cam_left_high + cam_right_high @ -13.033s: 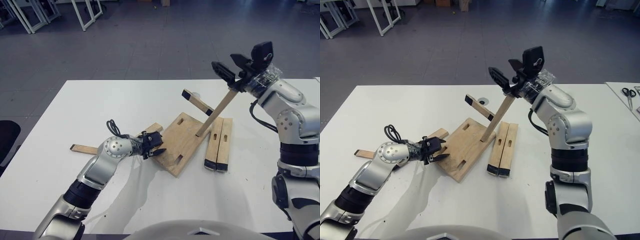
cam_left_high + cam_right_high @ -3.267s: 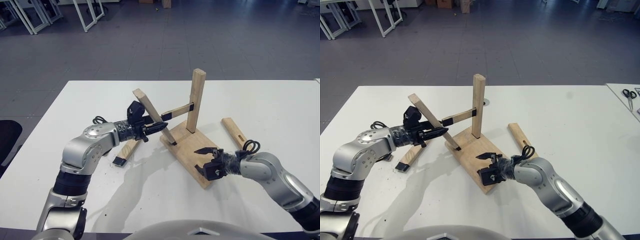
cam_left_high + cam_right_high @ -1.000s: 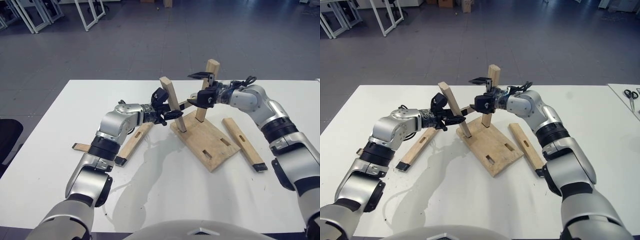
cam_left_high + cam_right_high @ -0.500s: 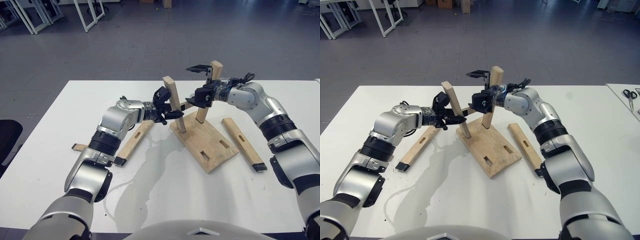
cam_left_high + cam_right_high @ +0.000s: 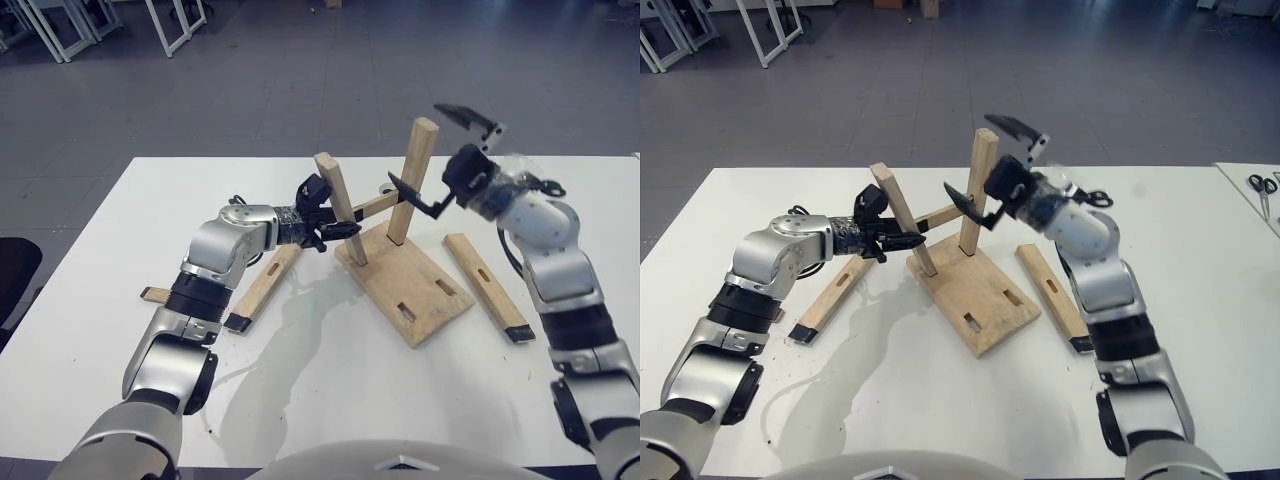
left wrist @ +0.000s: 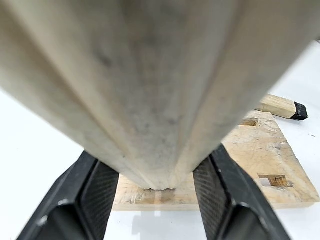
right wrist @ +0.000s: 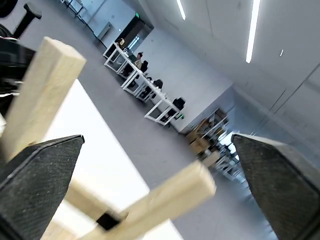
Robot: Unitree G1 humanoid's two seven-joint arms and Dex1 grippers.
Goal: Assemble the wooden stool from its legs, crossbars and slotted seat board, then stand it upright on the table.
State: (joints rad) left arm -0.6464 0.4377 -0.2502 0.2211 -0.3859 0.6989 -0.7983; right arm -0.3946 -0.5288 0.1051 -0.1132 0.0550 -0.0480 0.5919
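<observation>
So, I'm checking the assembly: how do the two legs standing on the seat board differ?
The left leg leans more steeply; the right leg stands closer to upright. The left leg is clamped by the left gripper; the right leg is free, with the right gripper open beside it. Both stand on the seat board, joined by a crossbar.

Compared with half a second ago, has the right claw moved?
Yes. The open right claw has drawn back to the robot's right: its body is now right of the tall upright wooden leg, not left.

Seat board [image 5: 420,290] w/ 2 legs [image 5: 413,180]
</observation>
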